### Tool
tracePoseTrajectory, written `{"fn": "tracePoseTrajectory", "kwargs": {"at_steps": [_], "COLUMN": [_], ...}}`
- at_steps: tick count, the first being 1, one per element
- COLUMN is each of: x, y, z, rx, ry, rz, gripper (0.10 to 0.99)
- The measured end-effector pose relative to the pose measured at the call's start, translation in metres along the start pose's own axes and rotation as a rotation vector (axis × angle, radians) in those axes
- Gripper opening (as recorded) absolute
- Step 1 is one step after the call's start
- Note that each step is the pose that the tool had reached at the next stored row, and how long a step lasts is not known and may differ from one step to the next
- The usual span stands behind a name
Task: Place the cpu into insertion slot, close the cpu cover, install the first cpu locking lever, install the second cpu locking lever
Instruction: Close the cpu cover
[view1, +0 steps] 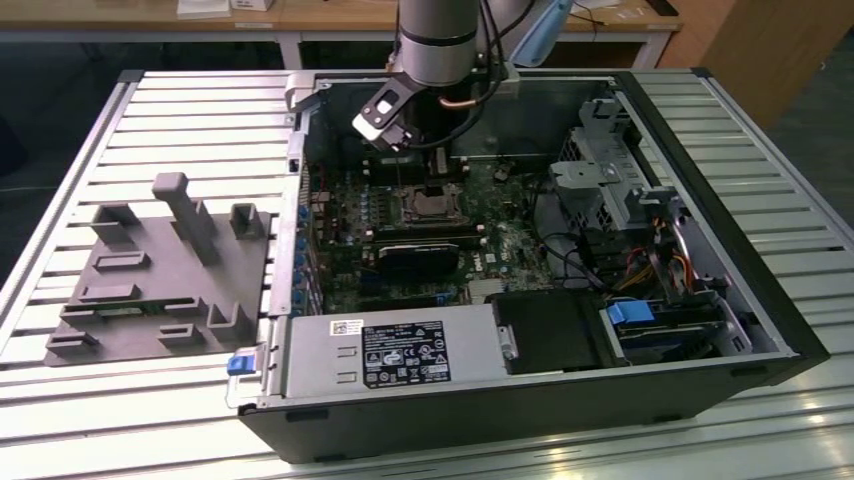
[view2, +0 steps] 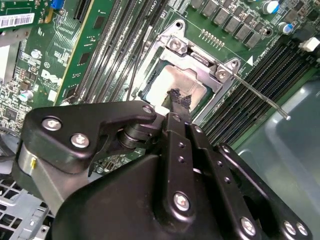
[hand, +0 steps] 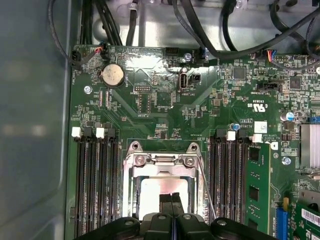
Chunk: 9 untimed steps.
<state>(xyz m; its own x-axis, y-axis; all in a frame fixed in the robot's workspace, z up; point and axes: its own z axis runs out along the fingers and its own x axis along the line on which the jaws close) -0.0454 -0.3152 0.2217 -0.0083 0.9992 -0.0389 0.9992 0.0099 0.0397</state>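
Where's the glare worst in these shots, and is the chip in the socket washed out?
Exterior view: the strongest glare sits on the ribbed metal table along that picture's lower edge, while the inside of the black case is dim. First wrist view: the small square cpu reflects white, its silver-grey top washed out, behind the black gripper. Second wrist view: the same bleached top.

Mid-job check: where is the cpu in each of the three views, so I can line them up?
Exterior view: the cpu sits mid-board inside the open case.
Second wrist view: cpu, a pale square framed by the cpu cover, just beyond the gripper.
First wrist view: cpu, in the same frame, at the gripper's tips.
Shared landmark: the long black slots flanking the socket.
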Motion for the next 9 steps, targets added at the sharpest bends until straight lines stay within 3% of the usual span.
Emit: {"fn": "tracePoseTrajectory", "kwargs": {"at_steps": [9], "x": [0.0000], "y": [0.0000], "z": [0.0000], "rx": [-0.005], "ry": [0.0050], "rz": [-0.132], "gripper": [0.102]}}
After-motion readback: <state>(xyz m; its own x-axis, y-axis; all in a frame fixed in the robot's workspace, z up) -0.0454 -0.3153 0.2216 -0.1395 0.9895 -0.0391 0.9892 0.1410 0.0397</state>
